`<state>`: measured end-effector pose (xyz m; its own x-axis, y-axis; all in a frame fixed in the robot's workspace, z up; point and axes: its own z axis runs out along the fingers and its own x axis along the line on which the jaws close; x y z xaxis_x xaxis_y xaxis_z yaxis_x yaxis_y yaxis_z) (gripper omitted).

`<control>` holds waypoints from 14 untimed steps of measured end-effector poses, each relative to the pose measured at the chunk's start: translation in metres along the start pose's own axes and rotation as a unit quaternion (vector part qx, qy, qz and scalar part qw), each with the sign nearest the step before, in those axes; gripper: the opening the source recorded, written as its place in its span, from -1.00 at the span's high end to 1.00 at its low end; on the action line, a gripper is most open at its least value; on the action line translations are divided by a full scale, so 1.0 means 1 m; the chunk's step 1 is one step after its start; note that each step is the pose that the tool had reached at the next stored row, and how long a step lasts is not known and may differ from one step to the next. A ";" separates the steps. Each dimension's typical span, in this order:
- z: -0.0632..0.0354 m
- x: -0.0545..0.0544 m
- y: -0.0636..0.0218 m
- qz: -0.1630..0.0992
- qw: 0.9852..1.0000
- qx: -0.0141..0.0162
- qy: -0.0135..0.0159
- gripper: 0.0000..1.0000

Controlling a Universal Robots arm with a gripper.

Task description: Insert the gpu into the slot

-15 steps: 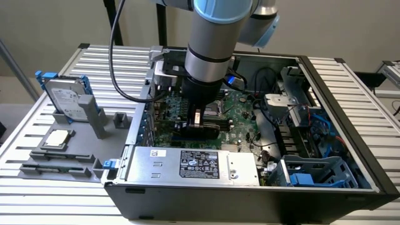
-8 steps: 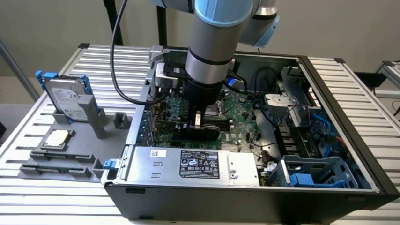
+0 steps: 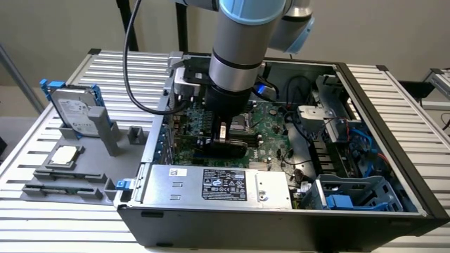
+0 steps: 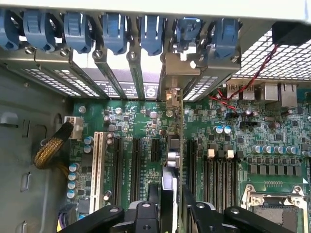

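Pincer hangs low over the green motherboard, its two black fingers on either side of the gpu. From where I stand the jaws look released: a thin dark gap seems to show on each side of the card, though it is tight and I would not swear to it. The gpu stands on edge among the long black slots, upright. Its metal bracket end is up against the rear wall under the row of blue clips. It appears to sit in its slot, but the card hides the joint. In the exterior view the arm reaches straight down into the open computer case, the pincer just behind the silver power-supply box.
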<state>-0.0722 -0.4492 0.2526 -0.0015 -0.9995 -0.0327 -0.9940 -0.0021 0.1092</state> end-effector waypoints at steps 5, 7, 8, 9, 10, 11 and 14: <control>-0.0043 0.000 0.0005 0.000 1.000 0.000 0.000 0.36; -0.0055 0.000 0.0006 0.000 1.000 0.000 0.000 0.36; -0.0062 0.000 0.0007 0.000 1.000 0.000 0.000 0.33; -0.0075 0.000 0.0008 0.000 1.000 0.000 0.000 0.20; -0.0092 0.000 0.0010 0.000 1.000 0.000 0.000 0.20; -0.0114 0.000 0.0013 0.000 1.000 0.000 0.000 0.20; -0.0223 -0.001 0.0026 0.000 1.000 0.000 0.000 0.20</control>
<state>-0.0723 -0.4492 0.2751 -0.0013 -0.9995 -0.0328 -0.9940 -0.0023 0.1092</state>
